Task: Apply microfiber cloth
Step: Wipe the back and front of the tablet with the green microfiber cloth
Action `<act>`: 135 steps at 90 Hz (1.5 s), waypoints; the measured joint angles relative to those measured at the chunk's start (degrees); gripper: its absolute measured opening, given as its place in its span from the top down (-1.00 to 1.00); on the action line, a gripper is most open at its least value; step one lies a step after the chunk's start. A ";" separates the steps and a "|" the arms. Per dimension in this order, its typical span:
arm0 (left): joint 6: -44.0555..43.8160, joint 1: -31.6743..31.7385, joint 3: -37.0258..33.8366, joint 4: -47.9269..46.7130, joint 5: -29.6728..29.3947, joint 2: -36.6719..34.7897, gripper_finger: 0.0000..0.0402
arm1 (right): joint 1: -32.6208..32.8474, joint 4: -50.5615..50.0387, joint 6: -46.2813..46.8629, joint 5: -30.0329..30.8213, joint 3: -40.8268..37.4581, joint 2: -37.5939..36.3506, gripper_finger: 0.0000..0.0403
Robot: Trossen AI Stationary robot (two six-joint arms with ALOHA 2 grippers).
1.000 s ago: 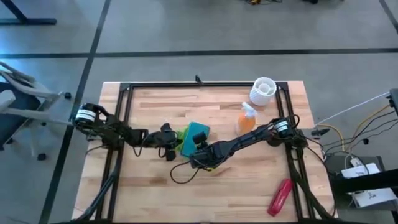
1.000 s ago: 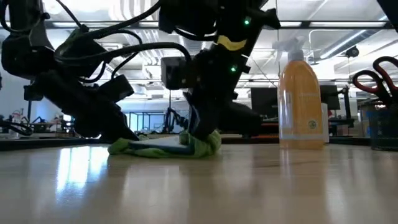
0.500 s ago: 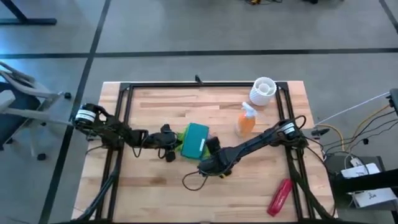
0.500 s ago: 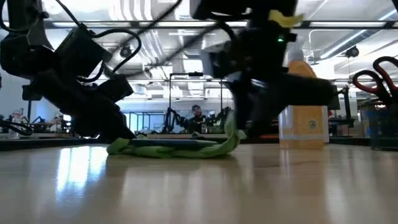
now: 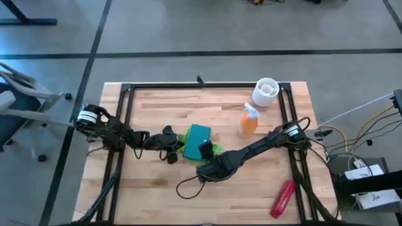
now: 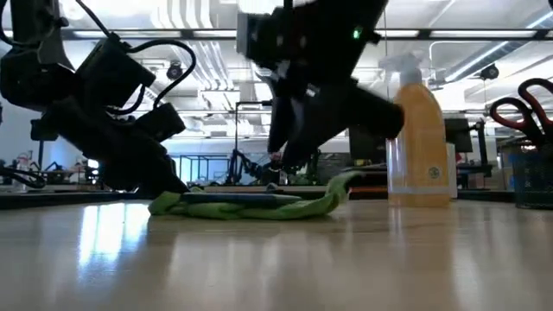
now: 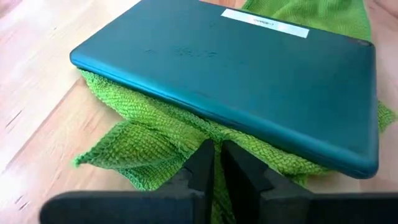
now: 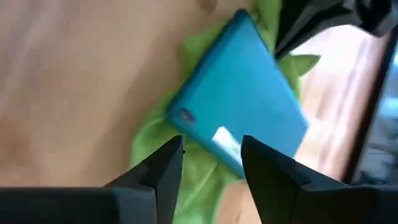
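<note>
Light wood-plank table w/ black frame rails, set on grey concrete floor; low view looks past it into an open workshop w/ ceiling strip lights and cluttered benches. Two dark arms. One teal flat rectangular device near table centre, lying flat on top of the microfiber cloth. One orange spray bottle w/ white trigger, upright, off toward the right rail, apart from the device. One white ribbed cup-like container near the far right corner. One red cylindrical item lying near the front right edge. One cloth only: bright lime-green, knitted-looking weave w/ stitched hem, rumpled, mostly hidden under the device, edges and corners sticking out round it; in low view one end curls up off the wood. Left gripper low at the cloth's left edge, fingers pressed nearly together, pinching a fold of the green fabric just beside the device's edge. Right gripper raised above the device's front right side, fingers apart w/ a clear gap, holding nothing.
</note>
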 joint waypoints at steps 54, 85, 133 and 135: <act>0.22 -0.15 0.00 -0.15 -0.04 -0.02 0.90 | -0.86 9.27 -6.69 3.46 -6.60 1.61 0.47; 0.21 -0.19 -0.07 0.56 -0.44 0.13 0.90 | -1.09 23.37 -8.51 3.68 -8.63 2.49 0.44; -0.08 -0.85 0.11 1.15 -0.17 0.17 0.90 | -2.09 45.73 -0.03 5.66 -8.41 2.36 0.57; -0.08 -0.87 0.11 1.16 -0.05 0.17 0.90 | -2.13 46.46 -0.45 5.59 -8.41 2.36 0.58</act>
